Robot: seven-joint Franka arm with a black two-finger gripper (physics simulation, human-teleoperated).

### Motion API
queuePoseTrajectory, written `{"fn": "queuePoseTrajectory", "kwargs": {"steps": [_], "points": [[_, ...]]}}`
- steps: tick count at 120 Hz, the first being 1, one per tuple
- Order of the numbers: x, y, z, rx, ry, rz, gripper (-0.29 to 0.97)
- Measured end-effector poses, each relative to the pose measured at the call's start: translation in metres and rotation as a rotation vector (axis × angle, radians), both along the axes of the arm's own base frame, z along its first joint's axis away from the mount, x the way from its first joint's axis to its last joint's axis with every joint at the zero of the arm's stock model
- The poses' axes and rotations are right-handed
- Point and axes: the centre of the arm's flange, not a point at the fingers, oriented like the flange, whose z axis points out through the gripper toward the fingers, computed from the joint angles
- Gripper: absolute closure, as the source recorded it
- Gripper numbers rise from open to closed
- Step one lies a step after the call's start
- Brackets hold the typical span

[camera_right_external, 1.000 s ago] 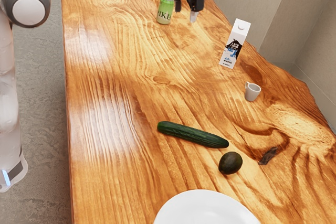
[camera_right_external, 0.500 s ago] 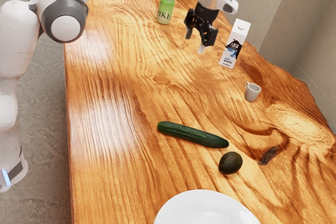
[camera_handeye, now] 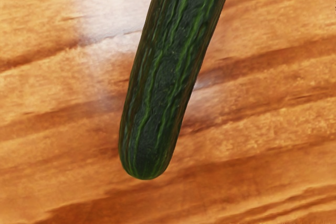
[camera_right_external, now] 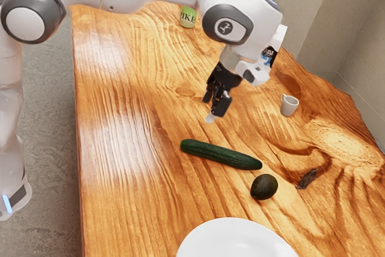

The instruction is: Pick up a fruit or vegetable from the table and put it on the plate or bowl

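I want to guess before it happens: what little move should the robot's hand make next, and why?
Probably lower the gripper toward the cucumber. The gripper hangs open above the table, holding nothing, and the wrist view shows the cucumber's rounded end lying just beneath the hand. Going down should bring the fingers around it for a grab.

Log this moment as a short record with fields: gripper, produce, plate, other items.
gripper: open, holding nothing, above the table near the cucumber
cucumber: lying flat on the table, untouched
avocado: on the table, apart from the cucumber, nearer the plate
plate: white, visible part bare
other items: green can, white cup
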Motion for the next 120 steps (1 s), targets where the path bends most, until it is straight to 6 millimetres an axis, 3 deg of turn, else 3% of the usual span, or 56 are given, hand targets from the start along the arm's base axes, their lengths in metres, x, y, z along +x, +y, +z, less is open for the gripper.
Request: {"fn": "queuePoseTrajectory", "kwargs": {"steps": [8, 16, 29, 46, 61, 74, 90, 95, 104, 120], "points": [[-0.002, -0.003, 0.003, -0.011, -0.011, -0.046, 0.02], [-0.021, -0.013, 0.003, -0.016, -0.017, -0.105, 0.02], [-0.037, -0.034, -0.025, -0.029, -0.04, -0.199, 0.02], [-0.033, -0.053, -0.051, -0.068, -0.133, -0.279, 0.02], [-0.013, -0.055, -0.079, -0.082, -0.18, -0.309, 0.02], [0.003, -0.039, -0.083, -0.083, -0.225, -0.304, 0.02], [0.034, 0.027, -0.113, -0.067, -0.217, -0.214, 0.02], [0.043, 0.039, -0.118, -0.065, -0.22, -0.2, 0.02], [0.051, 0.036, -0.12, -0.069, -0.23, -0.217, 0.02], [0.057, 0.019, -0.102, -0.08, -0.253, -0.263, 0.02]]}}
